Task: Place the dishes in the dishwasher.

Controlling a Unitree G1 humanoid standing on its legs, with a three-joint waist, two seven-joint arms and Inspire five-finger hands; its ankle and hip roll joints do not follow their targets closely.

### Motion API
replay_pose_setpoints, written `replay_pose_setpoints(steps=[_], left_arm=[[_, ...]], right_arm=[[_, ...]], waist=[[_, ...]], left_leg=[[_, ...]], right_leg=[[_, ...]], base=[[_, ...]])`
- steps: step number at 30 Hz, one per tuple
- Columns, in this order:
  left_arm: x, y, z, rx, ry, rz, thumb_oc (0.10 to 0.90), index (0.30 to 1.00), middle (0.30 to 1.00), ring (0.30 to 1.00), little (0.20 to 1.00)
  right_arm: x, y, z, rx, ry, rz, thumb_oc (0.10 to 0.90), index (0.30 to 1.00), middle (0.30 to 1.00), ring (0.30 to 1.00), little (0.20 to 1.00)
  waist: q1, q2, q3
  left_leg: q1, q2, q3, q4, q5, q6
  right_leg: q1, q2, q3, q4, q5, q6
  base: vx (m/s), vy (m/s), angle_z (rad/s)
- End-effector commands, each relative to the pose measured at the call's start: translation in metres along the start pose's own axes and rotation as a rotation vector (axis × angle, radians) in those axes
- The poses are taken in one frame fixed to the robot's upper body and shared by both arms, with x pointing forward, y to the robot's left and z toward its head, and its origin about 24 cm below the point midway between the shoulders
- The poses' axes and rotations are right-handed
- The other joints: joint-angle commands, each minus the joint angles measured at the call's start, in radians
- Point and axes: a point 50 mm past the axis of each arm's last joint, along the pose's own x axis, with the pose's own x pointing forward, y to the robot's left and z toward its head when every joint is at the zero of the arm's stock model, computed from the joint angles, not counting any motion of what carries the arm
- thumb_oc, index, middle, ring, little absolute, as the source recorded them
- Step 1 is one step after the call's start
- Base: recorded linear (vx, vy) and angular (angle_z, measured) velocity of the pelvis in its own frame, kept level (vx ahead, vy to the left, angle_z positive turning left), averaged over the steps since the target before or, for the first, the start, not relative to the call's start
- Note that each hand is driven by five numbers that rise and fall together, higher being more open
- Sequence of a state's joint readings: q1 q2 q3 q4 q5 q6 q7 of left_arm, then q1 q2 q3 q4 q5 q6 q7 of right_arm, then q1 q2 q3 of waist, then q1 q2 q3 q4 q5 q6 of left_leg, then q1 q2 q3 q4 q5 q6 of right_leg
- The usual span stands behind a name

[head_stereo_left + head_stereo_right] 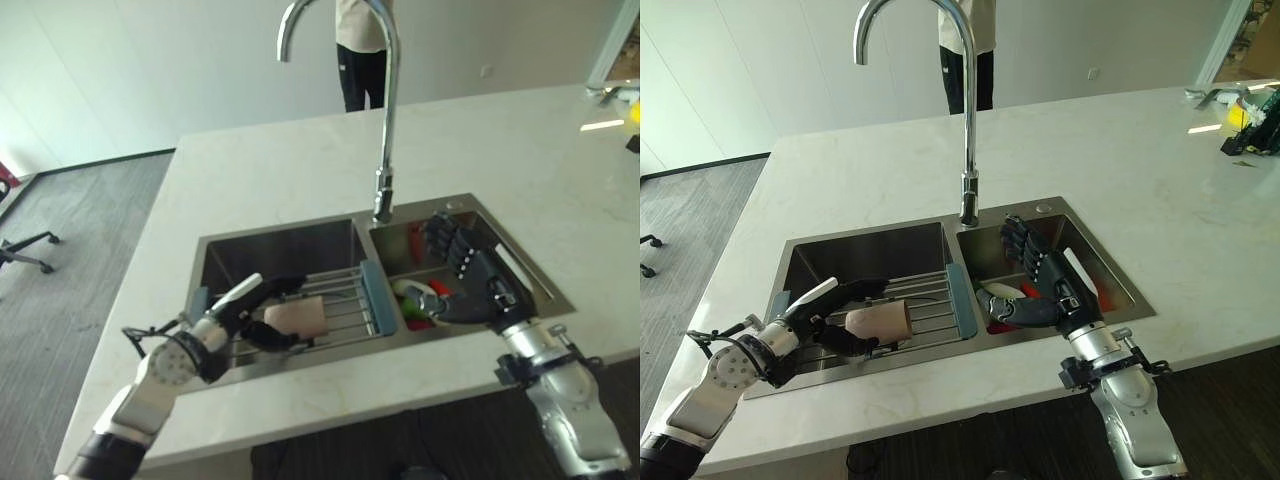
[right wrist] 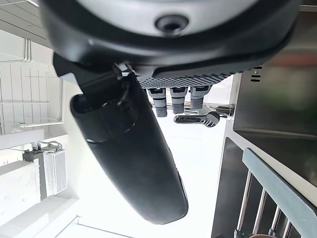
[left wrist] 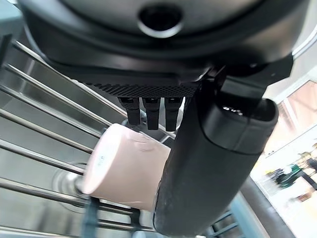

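A pale pink cup (image 1: 298,317) lies on its side on a wire rack (image 1: 345,295) set across the left basin of the steel sink (image 1: 270,252). My left hand (image 1: 222,322) reaches it from the left, open, with the black thumb along its near side and the fingers along its far side. In the left wrist view the cup (image 3: 124,168) rests on the bars just past the thumb (image 3: 213,163). My right hand (image 1: 472,272) hovers open over the right basin, fingers straight. Under it lie white, green and red dishes (image 1: 415,300).
A tall curved faucet (image 1: 386,130) rises between the basins. The white counter (image 1: 520,160) surrounds the sink. A person (image 1: 362,50) stands beyond the far edge. Small objects (image 1: 1245,125) sit at the counter's far right. A chair base (image 1: 25,250) stands on the floor at the left.
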State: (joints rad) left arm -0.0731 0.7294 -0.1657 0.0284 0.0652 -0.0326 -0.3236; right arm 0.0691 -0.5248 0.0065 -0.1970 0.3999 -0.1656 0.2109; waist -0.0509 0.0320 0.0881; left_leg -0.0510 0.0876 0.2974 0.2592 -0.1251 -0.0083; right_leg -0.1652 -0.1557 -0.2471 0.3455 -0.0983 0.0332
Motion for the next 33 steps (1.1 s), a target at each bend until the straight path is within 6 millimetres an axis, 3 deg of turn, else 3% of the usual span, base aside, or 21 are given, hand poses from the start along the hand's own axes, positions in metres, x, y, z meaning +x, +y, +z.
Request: replay_pose_setpoints(steps=[1,28,29,30,31,33], left_arm=[[0.015,0.030,0.037,0.123,-0.148,0.103,0.800,0.900,0.900,0.900,0.900],[0.031,0.012,0.022,0.136,-0.023,0.062,0.800,0.900,0.900,0.900,0.900],[0.032,0.011,0.022,0.136,-0.020,0.069,0.623,0.634,0.634,0.634,0.634],[0.032,0.011,0.022,0.138,-0.020,0.073,0.494,0.441,0.441,0.441,0.441],[0.032,0.011,0.021,0.137,-0.019,0.076,0.400,0.300,0.300,0.300,0.300],[0.032,0.009,0.019,0.144,0.001,0.059,0.400,0.300,0.300,0.300,0.300]], right_arm=[[0.021,-0.002,0.045,-0.058,-0.248,0.026,0.800,0.900,0.900,0.900,0.900],[0.027,0.006,0.044,-0.050,-0.249,0.052,0.800,0.900,0.900,0.900,0.900],[0.027,0.006,0.044,-0.049,-0.249,0.051,0.800,0.900,0.900,0.900,0.900],[0.027,0.006,0.044,-0.047,-0.249,0.051,0.800,0.900,0.900,0.900,0.900],[0.027,0.006,0.044,-0.046,-0.249,0.051,0.800,0.900,0.900,0.900,0.900],[0.028,0.007,0.044,-0.045,-0.249,0.051,0.800,0.900,0.900,0.900,0.900]], waist=[[-0.004,0.002,-0.055],[-0.015,-0.005,-0.054],[-0.015,-0.006,-0.054],[-0.016,-0.007,-0.053],[-0.015,-0.007,-0.054],[-0.014,-0.007,-0.053]], left_leg=[[0.011,0.053,-0.013,0.041,-0.103,-0.045],[0.024,0.065,-0.002,0.041,-0.101,-0.046],[0.024,0.066,-0.001,0.041,-0.101,-0.046],[0.024,0.066,-0.001,0.041,-0.101,-0.046],[0.024,0.066,-0.001,0.041,-0.101,-0.046],[0.024,0.067,-0.002,0.041,-0.100,-0.047]], right_leg=[[0.093,-0.049,-0.014,-0.045,-0.063,0.131],[0.100,-0.037,0.001,-0.045,-0.068,0.130],[0.100,-0.037,0.001,-0.045,-0.068,0.130],[0.100,-0.036,0.002,-0.045,-0.068,0.130],[0.100,-0.036,0.002,-0.045,-0.068,0.131],[0.099,-0.036,0.003,-0.045,-0.067,0.131]], base=[[0.00,0.000,0.00],[0.00,-0.002,-0.02],[0.00,0.000,0.00],[0.00,0.000,0.00],[0.00,0.000,0.00],[0.00,0.000,0.00]])
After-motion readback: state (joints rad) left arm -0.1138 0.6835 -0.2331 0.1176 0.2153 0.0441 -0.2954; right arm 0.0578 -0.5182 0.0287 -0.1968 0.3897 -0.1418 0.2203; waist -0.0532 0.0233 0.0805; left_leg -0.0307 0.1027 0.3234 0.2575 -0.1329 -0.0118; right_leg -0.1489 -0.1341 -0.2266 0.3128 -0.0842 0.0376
